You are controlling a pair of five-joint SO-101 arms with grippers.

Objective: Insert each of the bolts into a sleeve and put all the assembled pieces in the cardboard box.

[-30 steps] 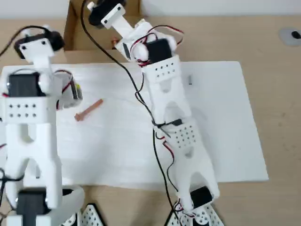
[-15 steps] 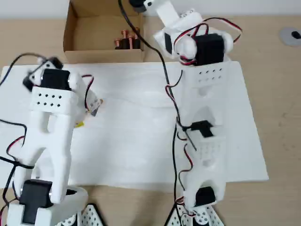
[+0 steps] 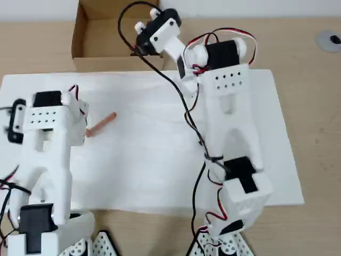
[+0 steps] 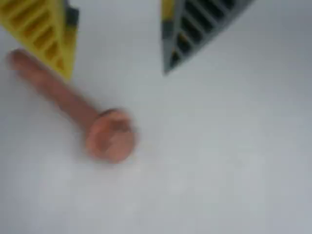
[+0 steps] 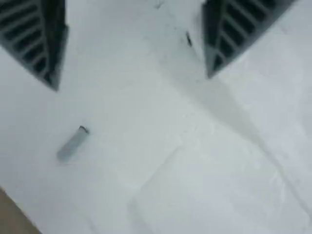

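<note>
A copper-coloured bolt (image 3: 101, 125) lies on the white sheet (image 3: 160, 160), left of centre. In the left wrist view the bolt (image 4: 73, 107) lies flat with its head toward the camera. My left gripper (image 4: 117, 70) hovers open just above it, and the yellow finger (image 4: 48, 34) overlaps the shank's far end. My right gripper (image 5: 132, 78) is open over the sheet with nothing between its fingers. A small grey sleeve (image 5: 73, 143) lies on the sheet some way off from it. The cardboard box (image 3: 80, 37) stands at the back left.
The right arm (image 3: 229, 90) stretches across the sheet's right half, its wrist end and black cable over the box's front right corner. The left arm (image 3: 50, 128) covers the sheet's left edge. Bare wooden table (image 3: 309, 106) lies to the right.
The left arm has shifted left, uncovering the bolt it hid half a second ago. The right arm's wrist end has swung left toward the box's corner, hiding the pieces inside the box.
</note>
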